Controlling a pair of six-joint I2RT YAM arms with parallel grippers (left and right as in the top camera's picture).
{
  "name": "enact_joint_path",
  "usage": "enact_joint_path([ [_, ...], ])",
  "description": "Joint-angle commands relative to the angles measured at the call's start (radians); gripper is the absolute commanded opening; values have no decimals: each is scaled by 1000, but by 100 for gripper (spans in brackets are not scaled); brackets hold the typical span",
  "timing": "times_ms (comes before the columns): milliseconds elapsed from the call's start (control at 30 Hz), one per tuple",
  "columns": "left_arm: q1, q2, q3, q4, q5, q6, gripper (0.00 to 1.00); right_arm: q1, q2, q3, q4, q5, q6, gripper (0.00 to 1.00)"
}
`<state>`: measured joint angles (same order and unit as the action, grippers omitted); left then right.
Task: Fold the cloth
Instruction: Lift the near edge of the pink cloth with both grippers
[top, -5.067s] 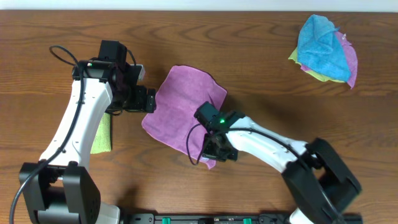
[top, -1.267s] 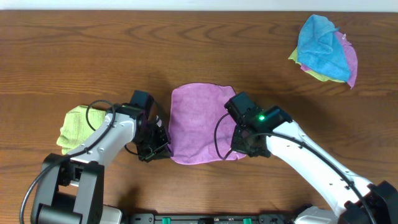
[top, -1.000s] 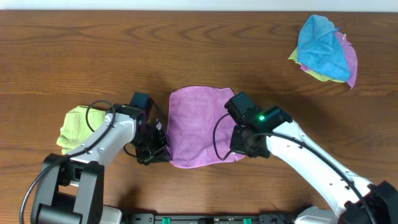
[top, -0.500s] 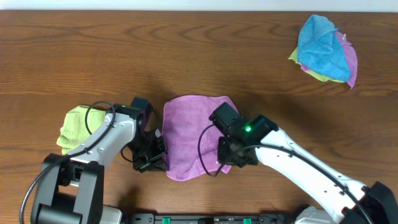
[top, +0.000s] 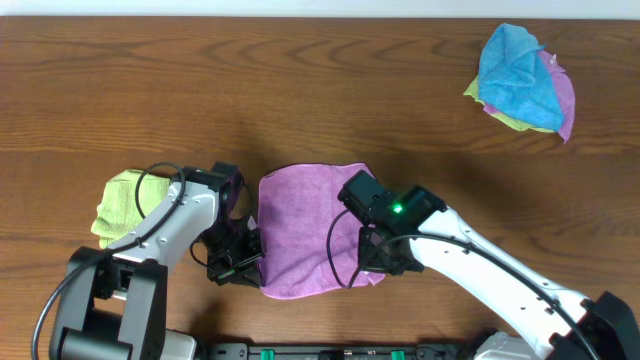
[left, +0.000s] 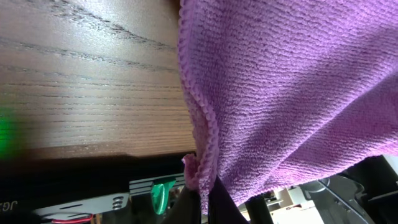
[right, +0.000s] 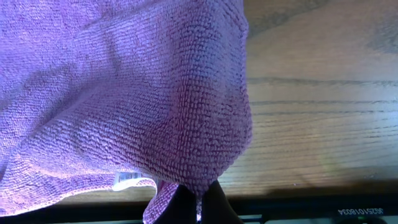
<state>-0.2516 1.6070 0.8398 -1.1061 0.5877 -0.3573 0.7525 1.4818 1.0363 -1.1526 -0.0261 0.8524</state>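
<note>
Two corners pinched, ready to fold
Left gripper (top: 243, 265) and right gripper (top: 376, 262) grasp the cloth (top: 310, 225) — lift both evenly

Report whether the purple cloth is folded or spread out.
Spread, not yet folded: the cloth lies as one open sheet, its near corners pinched by the left gripper and right gripper.

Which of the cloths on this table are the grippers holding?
The magenta-purple cloth in the middle: the left gripper and right gripper each pinch a corner. The lime-green cloth and the blue cloth are not gripped.
</note>
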Motion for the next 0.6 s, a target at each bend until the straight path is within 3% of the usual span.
enact_joint_path([
  [0,3,-15,-3,12,11,25,6,7,-3,-6,23,27,7,1],
  [233,3,-18,95,119,69,-6,6,-27,-3,6,155,62,3,1],
  [567,11,-18,358,152,-3,-29,6,-214,-3,169,301,82,-175,1],
])
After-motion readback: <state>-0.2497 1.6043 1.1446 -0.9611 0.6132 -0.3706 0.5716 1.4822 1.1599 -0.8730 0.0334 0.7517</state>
